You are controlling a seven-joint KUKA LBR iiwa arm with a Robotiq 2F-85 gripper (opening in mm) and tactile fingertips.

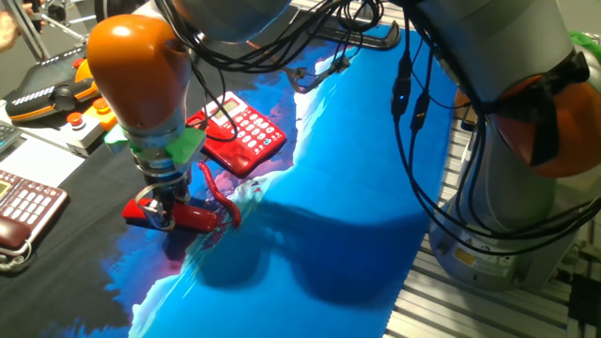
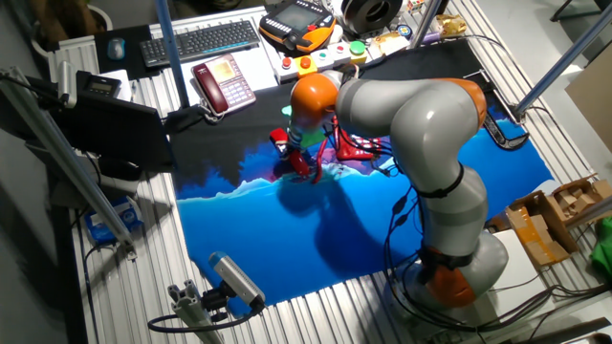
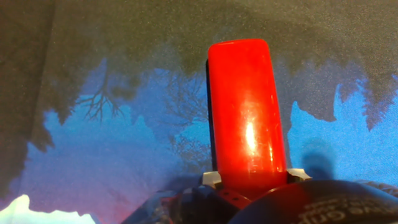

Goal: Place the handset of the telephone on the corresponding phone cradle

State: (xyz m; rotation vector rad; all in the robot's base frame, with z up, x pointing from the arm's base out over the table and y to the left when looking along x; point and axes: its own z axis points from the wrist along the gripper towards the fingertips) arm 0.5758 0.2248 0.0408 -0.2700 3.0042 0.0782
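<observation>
The gripper [image 1: 161,212] is low over the bench and its fingers are clamped on the handset [image 1: 183,217], one finger on each long side, as the hand view shows at the bottom of the picture. The handset [image 3: 247,112] is a glossy red bar with rounded ends; it lies flat on the printed cloth [image 1: 376,169], where the dark part of the print meets the blue part, near the cloth's black edge. Its red coiled cord [image 1: 218,195] runs from the handset up to the telephone [image 1: 239,134], which sits just beside it, further toward the middle of the cloth, with white keys facing up. The phone cradle [image 1: 208,131] is largely in view beside the gripper. At the bench's far corner lies a dark maroon phone [image 2: 223,83], and next to it a keyboard [image 2: 201,41].
</observation>
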